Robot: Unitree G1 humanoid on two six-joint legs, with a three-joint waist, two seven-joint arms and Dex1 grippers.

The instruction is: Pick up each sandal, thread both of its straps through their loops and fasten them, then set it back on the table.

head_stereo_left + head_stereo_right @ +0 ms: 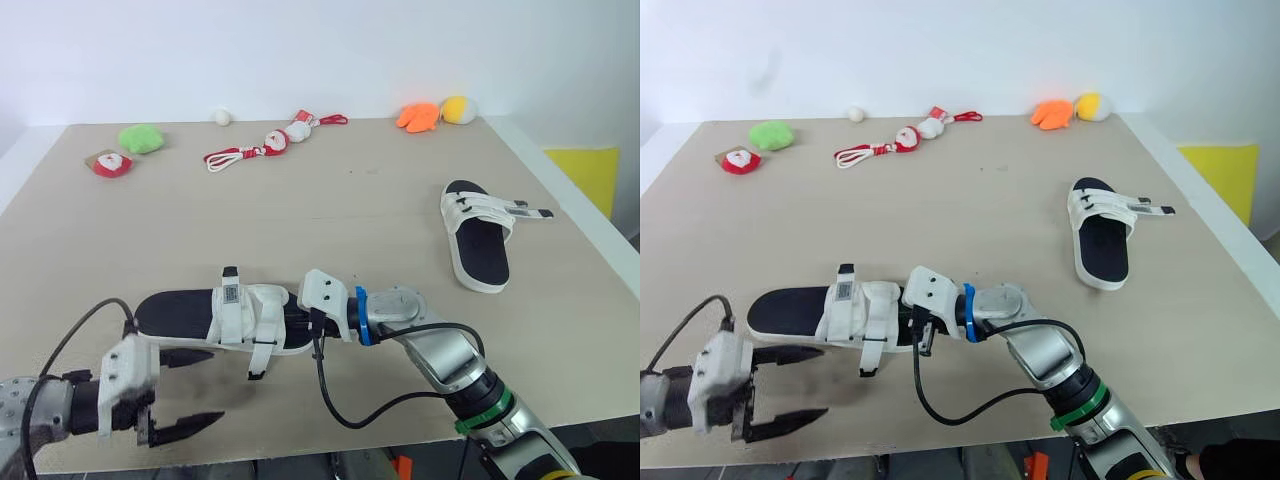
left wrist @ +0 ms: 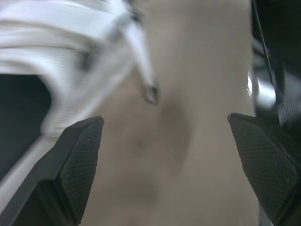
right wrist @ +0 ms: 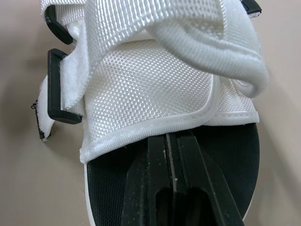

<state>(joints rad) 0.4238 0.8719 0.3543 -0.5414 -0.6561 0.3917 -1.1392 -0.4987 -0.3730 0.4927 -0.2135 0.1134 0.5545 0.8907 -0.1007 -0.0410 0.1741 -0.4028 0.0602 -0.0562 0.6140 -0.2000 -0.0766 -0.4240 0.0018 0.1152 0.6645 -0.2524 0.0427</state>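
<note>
right gripper (image 3: 170,141) tips were hidden under near sandal (image 1: 178,310) white strap (image 3: 155,84), strap end (image 2: 150,92) was blurred in left wrist view, far sandal (image 1: 478,255) fastening was too small to tell, near sandal heel was cut off by right wrist view's edge

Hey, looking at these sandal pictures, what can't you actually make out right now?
1. Right end effector: tips hidden under the white strap of the near sandal, right wrist view.
2. Dangling strap end: blurred in the left wrist view, so threading is unclear.
3. Far sandal: too small in the eye views to tell whether its straps are fastened.
</note>
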